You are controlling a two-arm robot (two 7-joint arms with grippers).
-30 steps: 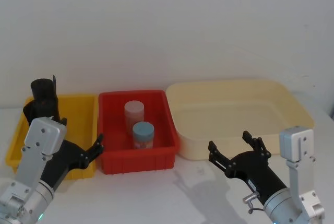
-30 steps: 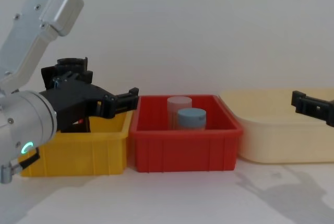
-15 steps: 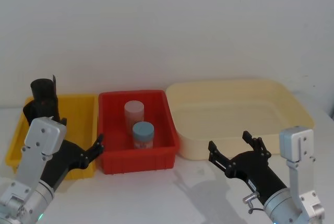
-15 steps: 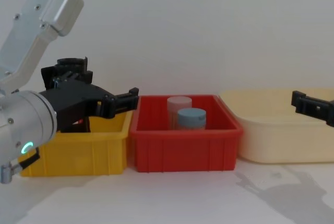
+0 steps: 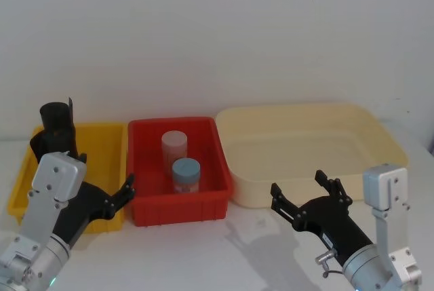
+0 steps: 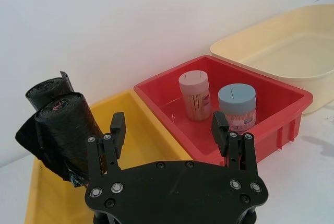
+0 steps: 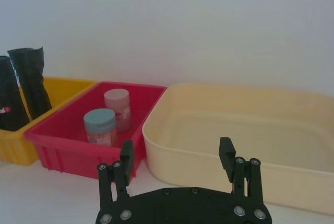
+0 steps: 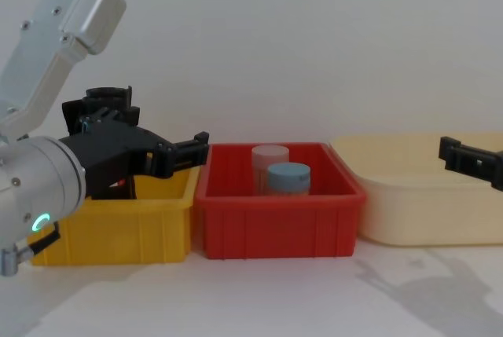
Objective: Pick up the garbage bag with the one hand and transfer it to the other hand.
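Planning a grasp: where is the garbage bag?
Left wrist view: the garbage bag stands in the yellow bin on the robot's left, beside the slimmer black roll.

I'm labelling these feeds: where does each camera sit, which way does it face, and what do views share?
Head view: on the head, facing forward and down at yellow bin, red bin and cream tub; left claw and right claw at bottom corners.
Chest view: lower, facing level across the table; left arm large at left.
Left wrist view: behind the left claw, facing garbage bag and red bin.
Right wrist view: behind the right claw, facing the cream tub.
All four share the red bin.
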